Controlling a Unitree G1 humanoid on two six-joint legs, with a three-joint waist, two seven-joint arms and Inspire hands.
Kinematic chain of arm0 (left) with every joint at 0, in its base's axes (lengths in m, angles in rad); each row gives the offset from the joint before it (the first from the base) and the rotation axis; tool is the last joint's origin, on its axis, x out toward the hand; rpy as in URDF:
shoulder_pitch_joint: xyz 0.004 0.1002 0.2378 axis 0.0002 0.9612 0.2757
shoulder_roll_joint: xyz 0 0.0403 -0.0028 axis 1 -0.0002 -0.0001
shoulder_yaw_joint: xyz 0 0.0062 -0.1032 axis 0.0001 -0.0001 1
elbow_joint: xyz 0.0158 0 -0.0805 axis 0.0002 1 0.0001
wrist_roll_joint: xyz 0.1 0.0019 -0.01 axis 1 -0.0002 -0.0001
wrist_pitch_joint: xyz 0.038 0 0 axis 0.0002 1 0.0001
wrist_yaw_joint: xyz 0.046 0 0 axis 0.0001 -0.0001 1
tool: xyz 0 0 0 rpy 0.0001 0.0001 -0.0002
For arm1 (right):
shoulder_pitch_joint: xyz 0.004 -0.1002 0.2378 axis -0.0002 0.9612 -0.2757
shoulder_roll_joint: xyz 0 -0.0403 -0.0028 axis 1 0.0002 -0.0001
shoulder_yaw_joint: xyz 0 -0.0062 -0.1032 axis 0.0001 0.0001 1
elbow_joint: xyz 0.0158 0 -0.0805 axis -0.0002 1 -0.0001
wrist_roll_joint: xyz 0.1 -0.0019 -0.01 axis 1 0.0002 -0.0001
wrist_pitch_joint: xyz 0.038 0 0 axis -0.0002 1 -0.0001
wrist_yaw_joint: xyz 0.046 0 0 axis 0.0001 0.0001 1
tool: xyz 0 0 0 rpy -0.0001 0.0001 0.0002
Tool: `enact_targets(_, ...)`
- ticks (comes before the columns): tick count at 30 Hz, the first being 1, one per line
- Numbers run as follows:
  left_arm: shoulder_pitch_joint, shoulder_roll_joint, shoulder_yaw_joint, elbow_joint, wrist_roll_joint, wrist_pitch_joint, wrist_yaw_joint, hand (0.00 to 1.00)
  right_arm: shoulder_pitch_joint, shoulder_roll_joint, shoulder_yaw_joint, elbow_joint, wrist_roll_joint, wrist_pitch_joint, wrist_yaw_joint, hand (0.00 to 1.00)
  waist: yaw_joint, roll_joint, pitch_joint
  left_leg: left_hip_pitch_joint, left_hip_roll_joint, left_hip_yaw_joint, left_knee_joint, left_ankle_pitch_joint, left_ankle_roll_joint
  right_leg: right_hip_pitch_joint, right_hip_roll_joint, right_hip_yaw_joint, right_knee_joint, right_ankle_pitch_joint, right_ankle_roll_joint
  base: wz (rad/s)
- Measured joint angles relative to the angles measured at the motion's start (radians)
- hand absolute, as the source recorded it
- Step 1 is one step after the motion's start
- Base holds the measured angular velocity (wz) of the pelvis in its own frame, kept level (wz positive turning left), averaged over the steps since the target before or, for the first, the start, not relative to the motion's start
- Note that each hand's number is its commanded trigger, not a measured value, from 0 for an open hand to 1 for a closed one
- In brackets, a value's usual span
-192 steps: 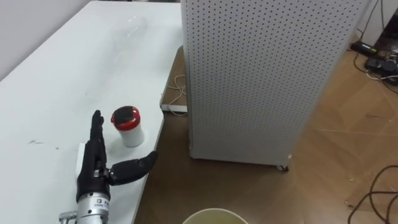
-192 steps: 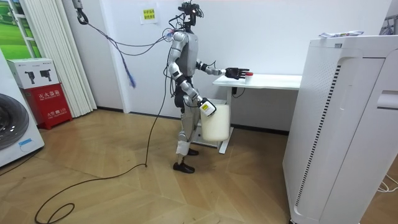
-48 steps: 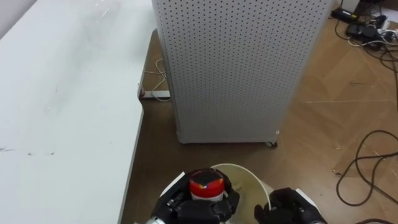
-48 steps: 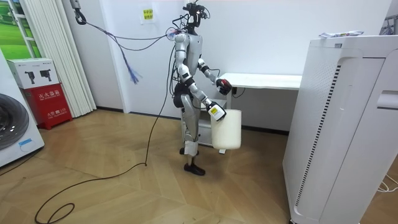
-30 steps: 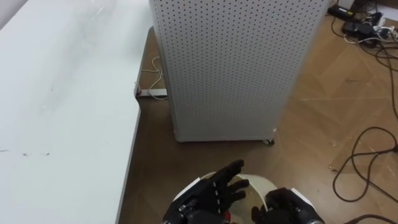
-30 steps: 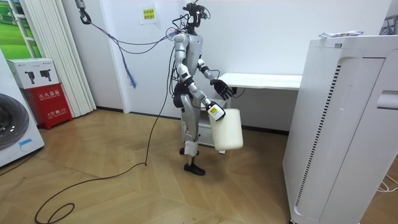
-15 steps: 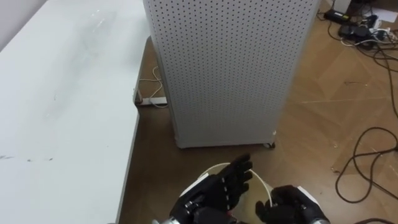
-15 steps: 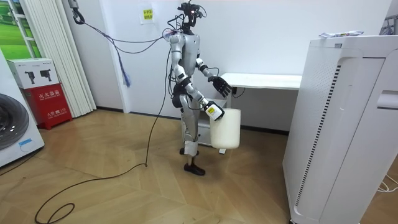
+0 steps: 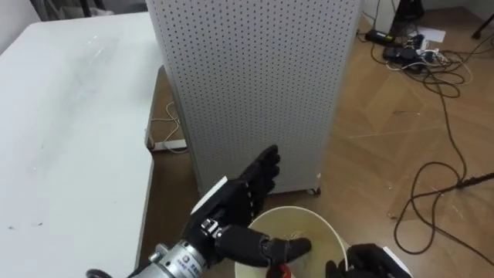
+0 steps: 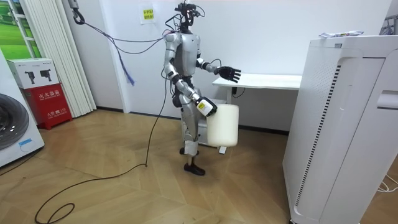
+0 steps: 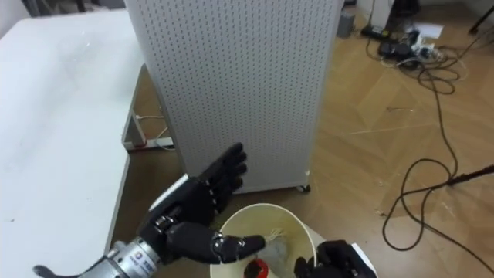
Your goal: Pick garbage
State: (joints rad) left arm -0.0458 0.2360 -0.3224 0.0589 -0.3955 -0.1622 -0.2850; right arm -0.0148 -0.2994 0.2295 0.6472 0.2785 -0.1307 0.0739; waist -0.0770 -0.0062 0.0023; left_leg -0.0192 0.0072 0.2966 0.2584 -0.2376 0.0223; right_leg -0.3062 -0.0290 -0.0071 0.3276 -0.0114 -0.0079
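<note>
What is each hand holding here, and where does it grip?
Left hand open, holding nothing. Right hand grips the bin by its rim.

Garbage: a small item with a red top (image 11: 255,269), partly visible, lying low inside the bin. Bin (image 10: 222,124): cream-white, cylindrical, open-topped, roughly upright, carried clear of the floor in front of the robot, with the right hand (image 11: 333,262) clasped at its rim.

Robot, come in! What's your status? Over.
Left hand open above bin. Right hand gripping bin's rim. Red-topped garbage inside bin. Nothing blocking.
</note>
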Motion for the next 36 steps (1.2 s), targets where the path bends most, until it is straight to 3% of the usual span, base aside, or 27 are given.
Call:
enact_targets(1, 0.005, -0.001, 0.010, -0.016, 0.018, -0.003, 0.018, 0.00, -0.001, 0.000, -0.002, 0.000, 0.000, 0.000, -0.001, 1.00, 0.004, -0.001, -0.0005, -0.001, 0.001, 0.015, -0.002, 0.000, 0.003, 0.002, 0.003, 0.002, -0.020, 0.018, 0.000, -0.62)
enact_targets(2, 0.008, -0.001, 0.023, -0.038, 0.056, -0.015, 0.057, 0.00, -0.001, 0.003, -0.003, -0.003, 0.000, 0.000, -0.009, 1.00, 0.009, 0.000, -0.0004, -0.004, 0.013, 0.060, -0.009, -0.001, 0.019, 0.014, 0.008, -0.015, -0.066, 0.061, 0.000, -0.63)
enact_targets(3, 0.008, -0.002, 0.038, -0.046, 0.093, -0.028, 0.088, 0.00, 0.005, 0.014, -0.005, -0.003, 0.001, 0.000, -0.018, 1.00, 0.031, 0.001, 0.0008, 0.000, 0.041, 0.127, -0.015, -0.005, 0.024, 0.008, -0.005, -0.095, -0.005, 0.031, -0.020, -0.54)
enact_targets(4, 0.009, -0.004, 0.040, -0.046, 0.103, -0.030, 0.103, 0.00, 0.014, 0.016, -0.005, -0.003, 0.003, 0.000, -0.026, 1.00, 0.036, 0.003, 0.0014, 0.012, 0.049, 0.156, -0.020, -0.005, 0.023, 0.012, -0.018, -0.146, 0.071, -0.020, -0.015, -0.36)
enact_targets(5, 0.009, -0.016, 0.045, -0.058, 0.126, -0.030, 0.120, 0.00, 0.038, 0.015, -0.015, -0.003, 0.003, -0.001, -0.039, 1.00, 0.060, 0.003, 0.0005, 0.036, 0.056, 0.211, -0.039, 0.002, 0.020, 0.032, -0.045, -0.210, 0.199, -0.110, -0.013, -0.20)
enact_targets(6, 0.010, -0.022, 0.050, -0.070, 0.137, -0.032, 0.127, 0.00, 0.047, 0.014, -0.020, -0.003, 0.002, -0.001, -0.044, 1.00, 0.075, 0.002, 0.0003, 0.048, 0.056, 0.238, -0.046, 0.004, 0.018, 0.048, -0.064, -0.225, 0.249, -0.147, -0.008, -0.35)
enact_targets(7, 0.011, -0.029, 0.062, -0.090, 0.146, -0.044, 0.140, 0.00, 0.056, 0.011, -0.024, 0.000, 0.001, -0.002, -0.049, 1.00, 0.094, -0.001, 0.0000, 0.060, 0.053, 0.290, -0.048, 0.004, 0.017, 0.091, -0.107, -0.245, 0.316, -0.209, 0.010, -0.45)
enact_targets(8, 0.011, -0.035, 0.083, -0.102, 0.147, -0.055, 0.151, 0.00, 0.056, 0.013, -0.024, 0.006, -0.005, -0.002, -0.050, 1.00, 0.111, -0.002, 0.0003, 0.061, 0.050, 0.314, -0.037, 0.003, 0.017, 0.144, -0.142, -0.248, 0.307, -0.249, 0.036, -0.47)
enact_targets(9, 0.012, -0.034, 0.106, -0.120, 0.151, -0.064, 0.167, 0.00, 0.056, 0.020, -0.023, 0.006, -0.004, -0.002, -0.049, 1.00, 0.118, -0.007, 0.0050, 0.048, 0.049, 0.319, -0.005, 0.000, 0.014, 0.170, -0.155, -0.252, 0.240, -0.270, 0.056, -0.29)
enact_targets(10, 0.012, -0.033, 0.119, -0.121, 0.158, -0.071, 0.175, 0.00, 0.057, 0.024, -0.023, 0.006, -0.001, -0.002, -0.049, 1.00, 0.118, -0.009, 0.0060, 0.037, 0.050, 0.314, 0.006, 0.000, 0.014, 0.175, -0.150, -0.262, 0.212, -0.275, 0.050, -0.33)
enact_targets(12, 0.012, -0.038, 0.144, -0.121, 0.213, -0.078, 0.206, 0.00, 0.056, 0.029, -0.021, 0.004, 0.000, -0.002, -0.044, 1.00, 0.135, -0.007, 0.0050, 0.009, 0.051, 0.244, 0.026, 0.004, 0.008, 0.178, -0.139, -0.268, 0.159, -0.278, 0.044, -0.48)
enact_targets(14, 0.013, -0.037, 0.159, -0.122, 0.270, -0.081, 0.236, 0.00, 0.055, 0.036, -0.016, 0.002, 0.000, -0.003, -0.038, 1.00, 0.132, -0.004, 0.0046, -0.006, 0.054, 0.159, 0.037, 0.007, 0.002, 0.201, -0.117, -0.276, 0.102, -0.262, 0.012, -0.42)
enact_targets(17, 0.014, -0.036, 0.161, -0.124, 0.317, -0.100, 0.276, 0.00, 0.057, 0.036, -0.017, 0.002, -0.005, -0.003, -0.044, 1.00, 0.098, -0.011, 0.0085, -0.009, 0.054, 0.140, 0.039, 0.008, 0.001, 0.204, -0.114, -0.283, 0.090, -0.255, 0.011, 0.03)
enact_targets(22, 0.017, -0.034, 0.164, -0.142, 0.362, -0.119, 0.348, 0.00, 0.070, 0.038, -0.022, 0.007, -0.010, -0.003, -0.045, 1.00, 0.101, -0.016, 0.0115, -0.014, 0.060, 0.124, 0.045, 0.007, 0.001, 0.196, -0.103, -0.280, 0.069, -0.238, 0.008, -0.08)
enact_targets(24, 0.040, -0.033, 0.167, -0.169, 0.381, -0.121, 0.369, 0.00, 0.070, 0.040, -0.025, 0.004, -0.011, -0.006, -0.033, 1.00, 0.115, -0.016, 0.0103, -0.013, 0.061, 0.106, 0.046, 0.004, -0.003, 0.185, -0.088, -0.257, 0.069, -0.232, 0.005, -0.41)
enact_targets(25, 0.070, -0.033, 0.173, -0.201, 0.392, -0.121, 0.374, 0.00, 0.071, 0.041, -0.025, 0.004, -0.011, -0.011, -0.025, 1.00, 0.132, -0.014, 0.0097, -0.009, 0.062, 0.086, 0.047, 0.002, -0.007, 0.177, -0.078, -0.238, 0.068, -0.228, 0.001, -0.75)
enact_targets(27, 0.121, -0.034, 0.191, -0.244, 0.419, -0.126, 0.384, 0.00, 0.071, 0.041, -0.022, 0.000, -0.019, -0.012, -0.003, 1.00, 0.168, -0.010, 0.0070, -0.001, 0.051, -0.021, 0.047, -0.004, -0.017, 0.166, -0.062, -0.197, 0.067, -0.218, -0.009, -0.90)
enact_targets(29, 0.144, -0.032, 0.206, -0.252, 0.420, -0.131, 0.391, 0.00, 0.071, 0.038, -0.017, -0.001, -0.020, -0.012, 0.009, 1.00, 0.169, -0.005, 0.0036, 0.008, 0.049, -0.071, 0.047, -0.003, -0.017, 0.176, -0.057, -0.190, 0.070, -0.217, -0.010, -0.43)
enact_targets(36, 0.150, -0.024, 0.231, -0.252, 0.420, -0.149, 0.393, 0.00, 0.085, 0.015, -0.017, -0.036, -0.014, -0.012, 0.013, 1.00, 0.165, -0.002, 0.0022, 0.013, 0.051, -0.081, 0.058, -0.003, -0.025, 0.172, -0.042, -0.184, 0.078, -0.219, -0.018, -0.06)
